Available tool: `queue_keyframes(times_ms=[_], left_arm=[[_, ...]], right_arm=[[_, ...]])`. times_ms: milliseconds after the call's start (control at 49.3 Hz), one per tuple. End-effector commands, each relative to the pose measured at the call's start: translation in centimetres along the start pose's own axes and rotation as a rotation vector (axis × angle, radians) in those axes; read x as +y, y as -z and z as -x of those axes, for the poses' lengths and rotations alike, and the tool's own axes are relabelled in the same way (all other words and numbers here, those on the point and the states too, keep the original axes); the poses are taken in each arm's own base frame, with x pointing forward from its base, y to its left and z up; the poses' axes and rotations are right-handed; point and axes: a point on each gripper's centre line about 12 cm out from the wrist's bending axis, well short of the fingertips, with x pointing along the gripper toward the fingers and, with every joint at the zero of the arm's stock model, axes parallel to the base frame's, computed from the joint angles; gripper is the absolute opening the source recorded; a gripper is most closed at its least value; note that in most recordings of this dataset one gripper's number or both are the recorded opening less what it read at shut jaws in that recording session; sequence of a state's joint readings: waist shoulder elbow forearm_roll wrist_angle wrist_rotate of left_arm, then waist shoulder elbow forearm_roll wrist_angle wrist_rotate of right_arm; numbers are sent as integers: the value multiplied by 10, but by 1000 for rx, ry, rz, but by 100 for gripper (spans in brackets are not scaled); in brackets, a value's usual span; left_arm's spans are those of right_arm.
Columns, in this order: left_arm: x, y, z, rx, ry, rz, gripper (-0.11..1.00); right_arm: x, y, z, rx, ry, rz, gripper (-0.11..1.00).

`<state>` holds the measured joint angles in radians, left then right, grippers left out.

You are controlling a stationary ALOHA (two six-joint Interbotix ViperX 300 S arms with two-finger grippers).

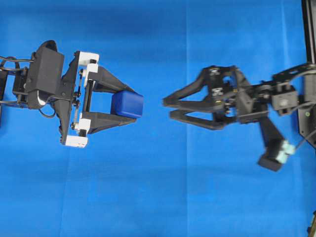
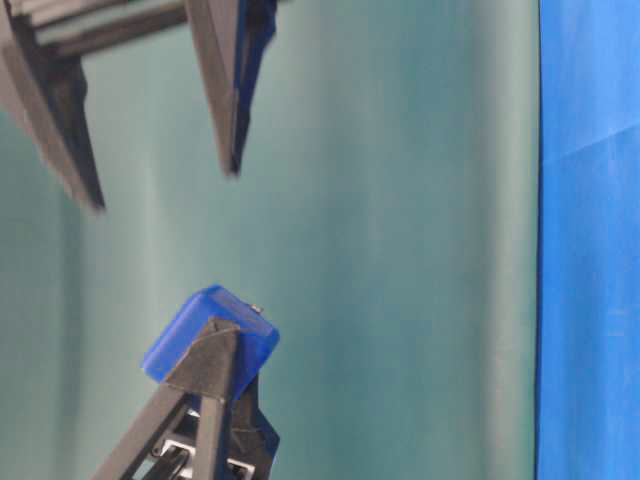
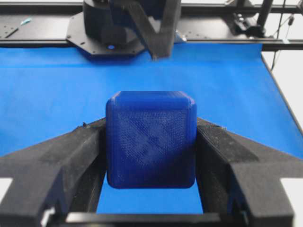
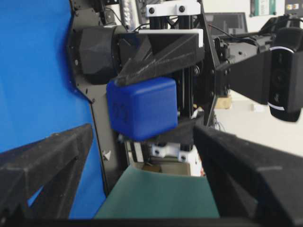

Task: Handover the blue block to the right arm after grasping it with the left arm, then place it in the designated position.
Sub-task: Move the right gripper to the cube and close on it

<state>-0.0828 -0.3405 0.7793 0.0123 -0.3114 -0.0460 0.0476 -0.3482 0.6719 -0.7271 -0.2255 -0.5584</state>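
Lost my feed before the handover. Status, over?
Left gripper shut on the blue block, held aloft. Right gripper open, facing it, short gap between. Nothing in the way.

light: bright, even; shadows: faint; blur: near jaws soft

Matt blue cloth (image 1: 148,197) with faint fold creases, blue block (image 3: 150,139) of layered printed plastic with a fine diagonal weave texture above the cloth, rough grainy matt black fingers (image 3: 57,161) beside the block, smooth white plastic brackets (image 1: 79,140)
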Motion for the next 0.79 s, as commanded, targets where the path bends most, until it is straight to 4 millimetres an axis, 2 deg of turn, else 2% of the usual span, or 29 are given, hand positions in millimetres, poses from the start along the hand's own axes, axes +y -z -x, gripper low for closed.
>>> queue_keyframes(times_ms=[0,446,771], left_arm=[[0,-13,3,-43,0,3,46],[0,-13,3,-38,0,18,46],[0,-11,3,-32,-1,18,46]], right_arm=[[-14,-4,-10,-14,28,14,96],[-27,7,-67,40,4,33,96],[-28,9,-71,62,-6,33,96]])
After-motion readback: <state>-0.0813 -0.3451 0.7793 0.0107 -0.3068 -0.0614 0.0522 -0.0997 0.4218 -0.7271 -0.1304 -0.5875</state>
